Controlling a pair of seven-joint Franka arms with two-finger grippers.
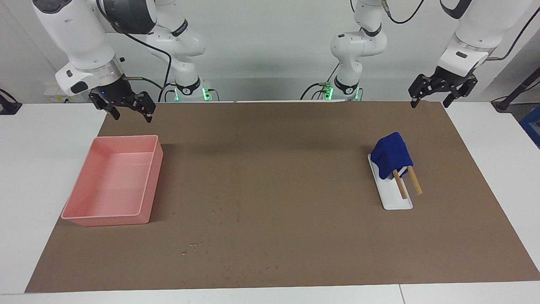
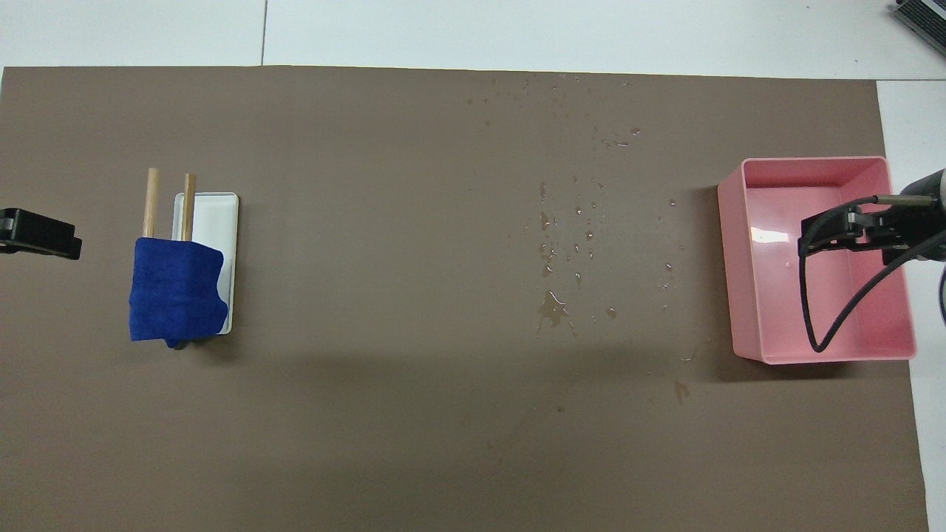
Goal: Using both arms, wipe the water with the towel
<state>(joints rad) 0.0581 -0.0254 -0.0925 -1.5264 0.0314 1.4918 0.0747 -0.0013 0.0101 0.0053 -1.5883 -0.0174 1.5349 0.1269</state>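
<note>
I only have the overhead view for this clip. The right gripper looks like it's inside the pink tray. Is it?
Observer: No. The facing view shows the right gripper hanging high above the pink tray, open and touching nothing.
Operator: And the left one? I see only a black tip.
Observer: The left gripper is raised too, open and empty, over the brown mat.
Operator: Is the towel lying flat?
Observer: No. The towel is draped over two sloping wooden rods that hold it up off the white tray.
</note>
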